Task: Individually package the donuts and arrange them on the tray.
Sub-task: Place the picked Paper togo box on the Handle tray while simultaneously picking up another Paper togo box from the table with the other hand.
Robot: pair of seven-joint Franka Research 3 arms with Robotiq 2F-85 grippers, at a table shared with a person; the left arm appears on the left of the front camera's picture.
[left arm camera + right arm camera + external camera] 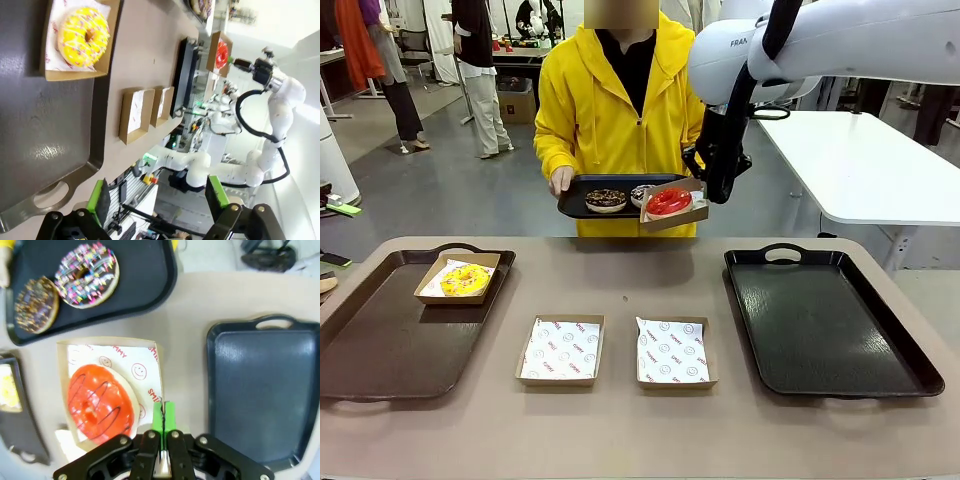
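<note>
My right gripper (704, 196) (163, 416) is shut on the edge of a paper-lined cardboard box (150, 365) that carries the red-iced donut (668, 202) (100, 402), held in the air near the person. The person holds a small black tray (578, 186) (150, 280) with a chocolate donut (606, 199) (36, 304) and a dark donut with purple-white sprinkles (87, 274). The yellow-iced donut (464, 279) (83, 36) lies in its box on the brown tray (380, 340) (45, 140). Over that tray my left gripper (158, 195) hangs open, holding nothing.
Two empty paper-lined boxes (561, 349) (671, 351) lie side by side in the table's middle. A large black tray (830, 320) (265, 390) sits bare at the right. A white table (880, 165) stands behind on the right.
</note>
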